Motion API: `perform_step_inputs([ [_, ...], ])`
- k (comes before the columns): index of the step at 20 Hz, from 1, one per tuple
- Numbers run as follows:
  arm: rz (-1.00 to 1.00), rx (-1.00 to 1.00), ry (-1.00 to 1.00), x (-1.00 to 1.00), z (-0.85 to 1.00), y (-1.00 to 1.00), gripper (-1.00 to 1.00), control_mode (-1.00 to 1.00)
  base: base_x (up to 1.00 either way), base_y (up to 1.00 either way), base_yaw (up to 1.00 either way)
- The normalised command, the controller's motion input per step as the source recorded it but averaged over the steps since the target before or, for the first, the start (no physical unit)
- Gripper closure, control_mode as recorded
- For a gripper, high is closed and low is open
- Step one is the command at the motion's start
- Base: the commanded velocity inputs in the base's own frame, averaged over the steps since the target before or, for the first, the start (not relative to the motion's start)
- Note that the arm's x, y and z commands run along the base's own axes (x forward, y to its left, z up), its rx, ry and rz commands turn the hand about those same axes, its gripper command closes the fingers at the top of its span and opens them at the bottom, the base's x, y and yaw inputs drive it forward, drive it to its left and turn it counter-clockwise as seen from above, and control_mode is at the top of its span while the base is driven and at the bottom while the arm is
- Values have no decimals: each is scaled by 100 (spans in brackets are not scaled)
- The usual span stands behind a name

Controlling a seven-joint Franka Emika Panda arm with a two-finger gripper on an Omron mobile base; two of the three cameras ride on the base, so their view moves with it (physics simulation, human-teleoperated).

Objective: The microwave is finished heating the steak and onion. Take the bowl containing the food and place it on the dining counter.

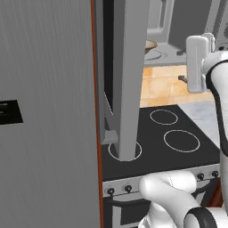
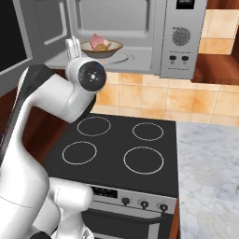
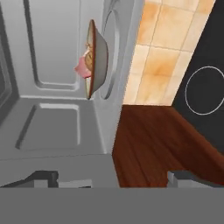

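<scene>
The microwave [image 2: 184,37] stands open above the stove, its door [image 2: 14,42] swung out to the left. Inside on the turntable sits the tan bowl [image 2: 101,48], holding the pink steak [image 2: 96,40] and the brown onion [image 2: 103,46]. My gripper [image 2: 73,45] hovers open just left of the bowl at the cavity's mouth, holding nothing. In the rolled hand view the bowl [image 3: 97,57] lies ahead, with the steak [image 3: 81,68] and onion [image 3: 89,59] showing past its rim; my gripper [image 3: 116,178] is still short of it. From the left, the bowl's rim [image 1: 150,44] peeks out behind the door.
A black four-ring stovetop [image 2: 121,140] lies below the microwave. Right of it runs a white veined marble top [image 2: 210,163]; I cannot tell whether it is the dining counter. The door's edge [image 1: 127,67] and a tall grey panel [image 1: 44,133] block the left.
</scene>
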Motion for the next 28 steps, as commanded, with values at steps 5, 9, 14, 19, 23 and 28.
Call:
perform_step_inputs([
  [5, 13, -11, 0, 11, -1, 0, -100, -100, 0, 0, 0],
  [9, -7, 0, 0, 96, -7, -2, -100, -100, 0, 0, 0],
  [14, -9, 0, 2, 100, -2, -1, -100, -100, 0, 0, 0],
  [19, -4, 0, 5, 95, -6, 0, -100, -100, 0, 0, 0],
  [23, -2, 0, 7, 76, 0, 0, -100, -100, 0, 0, 0],
  [28, -1, 0, 6, 54, 0, 0, -100, -100, 0, 0, 0],
])
